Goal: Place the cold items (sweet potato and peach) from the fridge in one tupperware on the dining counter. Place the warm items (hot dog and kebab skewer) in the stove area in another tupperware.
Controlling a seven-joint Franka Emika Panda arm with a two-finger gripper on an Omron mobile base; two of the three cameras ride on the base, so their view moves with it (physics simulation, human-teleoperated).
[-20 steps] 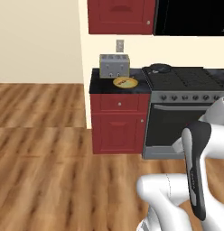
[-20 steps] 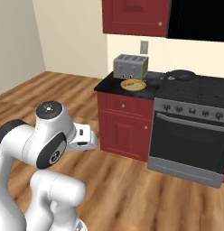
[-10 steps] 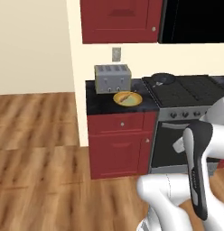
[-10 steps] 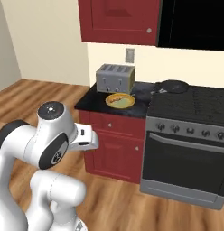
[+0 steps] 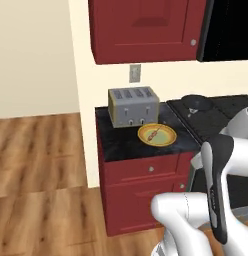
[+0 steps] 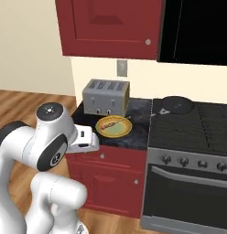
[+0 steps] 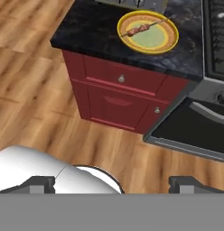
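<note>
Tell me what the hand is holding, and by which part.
Nothing. The hand is open and empty, well short of the kebab skewer on the yellow plate.

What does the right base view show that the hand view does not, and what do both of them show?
The right base view alone shows the whole toaster, the wall outlet, the red upper cabinet and the dark pan on the stove. The hand view shows more of the wooden floor right below the counter. Both show the yellow plate with the kebab skewer, the red drawer and the oven door.
</note>
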